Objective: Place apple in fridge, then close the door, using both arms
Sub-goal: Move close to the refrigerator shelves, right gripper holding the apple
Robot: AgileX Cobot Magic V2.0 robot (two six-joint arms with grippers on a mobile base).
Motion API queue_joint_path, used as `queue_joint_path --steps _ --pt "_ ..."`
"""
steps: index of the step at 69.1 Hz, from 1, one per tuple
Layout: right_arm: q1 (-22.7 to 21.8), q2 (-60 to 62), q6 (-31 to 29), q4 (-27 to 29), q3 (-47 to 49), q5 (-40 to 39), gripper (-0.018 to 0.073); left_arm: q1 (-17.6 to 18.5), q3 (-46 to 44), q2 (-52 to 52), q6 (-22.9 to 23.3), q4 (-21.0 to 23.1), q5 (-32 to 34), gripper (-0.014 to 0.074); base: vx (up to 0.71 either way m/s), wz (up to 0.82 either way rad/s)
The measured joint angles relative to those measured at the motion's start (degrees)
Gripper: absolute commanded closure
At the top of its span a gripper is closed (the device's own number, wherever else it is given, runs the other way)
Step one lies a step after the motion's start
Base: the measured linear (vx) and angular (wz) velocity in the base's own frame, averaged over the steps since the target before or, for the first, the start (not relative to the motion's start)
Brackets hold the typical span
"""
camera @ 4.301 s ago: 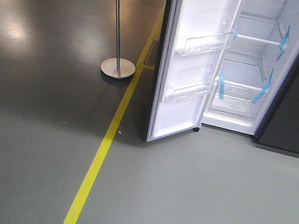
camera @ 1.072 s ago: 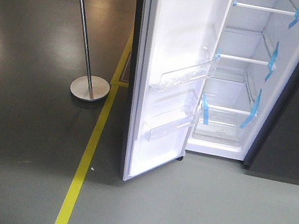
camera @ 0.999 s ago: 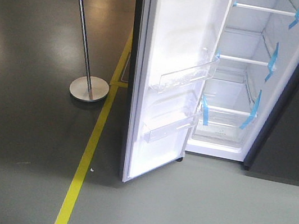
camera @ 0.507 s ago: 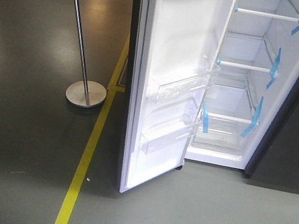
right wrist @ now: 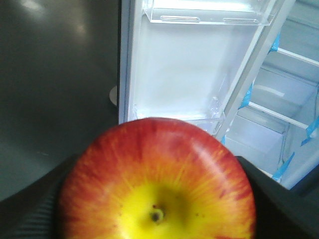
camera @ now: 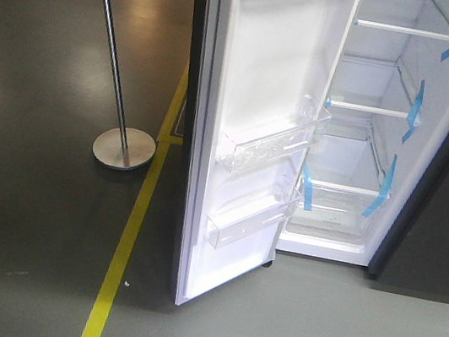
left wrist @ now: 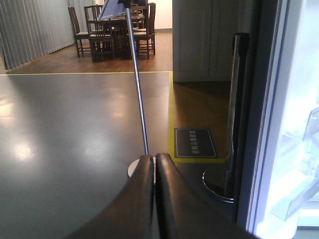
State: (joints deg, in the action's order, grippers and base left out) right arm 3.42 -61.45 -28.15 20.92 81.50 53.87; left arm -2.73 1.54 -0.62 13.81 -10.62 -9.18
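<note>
**Front view:** The fridge (camera: 356, 147) is shown standing open, white inside. Its white shelves (camera: 396, 29) are marked with strips of blue tape (camera: 381, 189). The door (camera: 257, 97) is swung out at the left of the fridge, with its white lining turned toward the camera. Three clear bins (camera: 267, 141) are fixed to the lining, one above another, and only the lining is seen through them. A clear drawer (camera: 332, 220) sits under the lowest shelf of the fridge; its contents cannot be made out. Further left of the fridge, a metal pole (camera: 111, 48) stands on a round base, and a yellow line (camera: 121, 255) is painted on the floor.

**Left wrist view:** The left claw (left wrist: 155, 159) is seen with its two black fingers pressed together and nothing gripped between them. The pole rises behind it. The edge of the fridge door fills the right side, with a corner of a clear bin showing.

**Right wrist view:** The apple (right wrist: 149, 164), red with a yellow patch around its stem dimple, fills the lower frame. It is clamped in the right claw (right wrist: 158, 204), whose dark fingers (right wrist: 35, 214) show on either side. The apple is held outside the fridge, facing the open door and its bins.
</note>
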Motion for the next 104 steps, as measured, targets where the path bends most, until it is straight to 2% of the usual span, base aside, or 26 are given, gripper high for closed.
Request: queue_joint_path --steps 104 --pt "0.00 0.00 0.00 0.00 0.00 0.00 0.0483 0.00 0.00 0.00 0.00 0.00 0.00 0.0604 0.11 -0.02"
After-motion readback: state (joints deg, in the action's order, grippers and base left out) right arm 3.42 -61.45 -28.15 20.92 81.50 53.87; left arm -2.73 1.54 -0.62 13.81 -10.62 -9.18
